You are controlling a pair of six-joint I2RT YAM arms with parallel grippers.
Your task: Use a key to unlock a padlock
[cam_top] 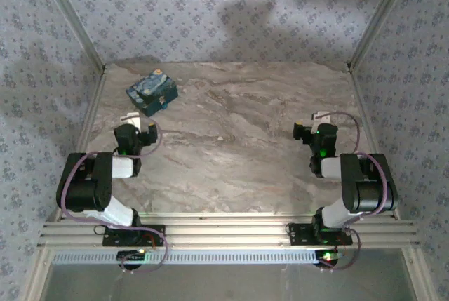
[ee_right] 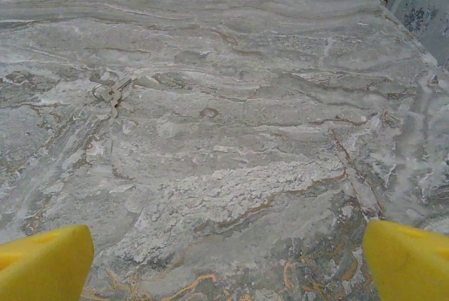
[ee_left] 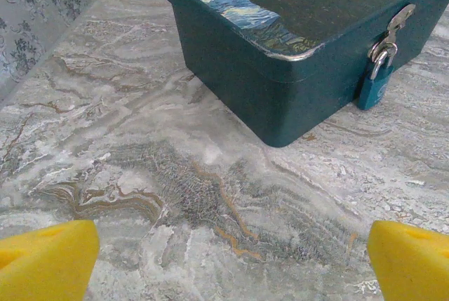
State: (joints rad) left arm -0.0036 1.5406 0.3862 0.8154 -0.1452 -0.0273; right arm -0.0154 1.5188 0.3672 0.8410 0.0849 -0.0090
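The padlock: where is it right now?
The padlock hangs on the latch of the blue box, at the upper right of the left wrist view. From above, the box sits at the table's far left, ahead of the left gripper.

The left arm [cam_top: 95, 185] and right arm [cam_top: 361, 182] are black with white links, looped lilac cables [cam_top: 63, 192] and yellow fingertip pads [ee_left: 45, 259].

we see bare marble table [cam_top: 238, 168] lying open across the middle and right; the box [cam_top: 151, 93] stands far left, near ahead of our left gripper [ee_left: 228, 262]; walls [cam_top: 393, 48] hem three sides.
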